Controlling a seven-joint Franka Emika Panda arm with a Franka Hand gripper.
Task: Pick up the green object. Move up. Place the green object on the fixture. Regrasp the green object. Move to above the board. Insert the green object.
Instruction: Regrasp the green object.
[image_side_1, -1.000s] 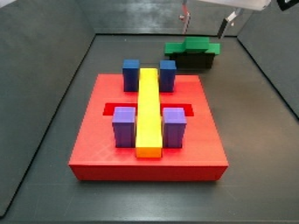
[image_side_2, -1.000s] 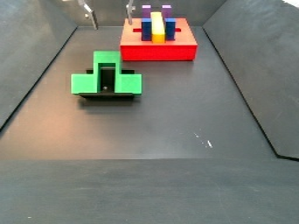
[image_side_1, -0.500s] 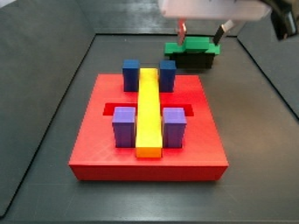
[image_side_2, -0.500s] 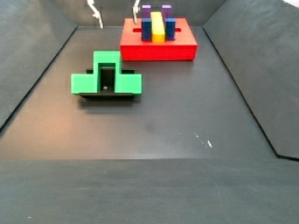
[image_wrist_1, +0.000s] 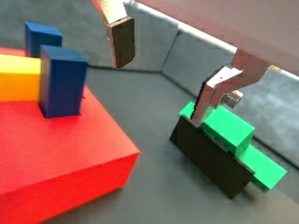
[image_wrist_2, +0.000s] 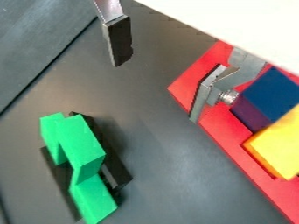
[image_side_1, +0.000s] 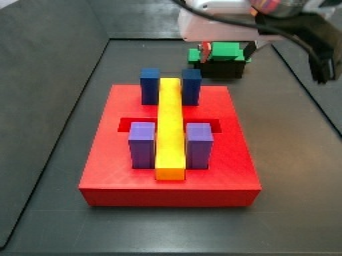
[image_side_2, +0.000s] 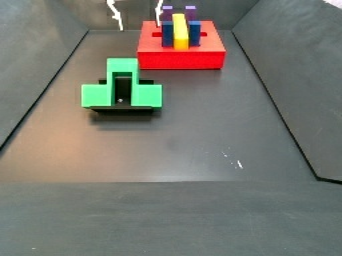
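Note:
The green object lies on the dark fixture, apart from the red board; both side views show it, one behind the board, the other in front of it. My gripper hangs open above the floor between the board's edge and the green object, holding nothing. In both wrist views the silver fingers stand wide apart, with the green object on the fixture off to one side of the gripper. The green object sits away from the gripper.
The board carries a long yellow bar, two blue blocks and two purple blocks. Dark walls ring the grey floor. One fingertip hangs near the board's edge.
The gripper has shifted sideways toward the board's end and come a little lower, still open. The green object and fixture have not moved.

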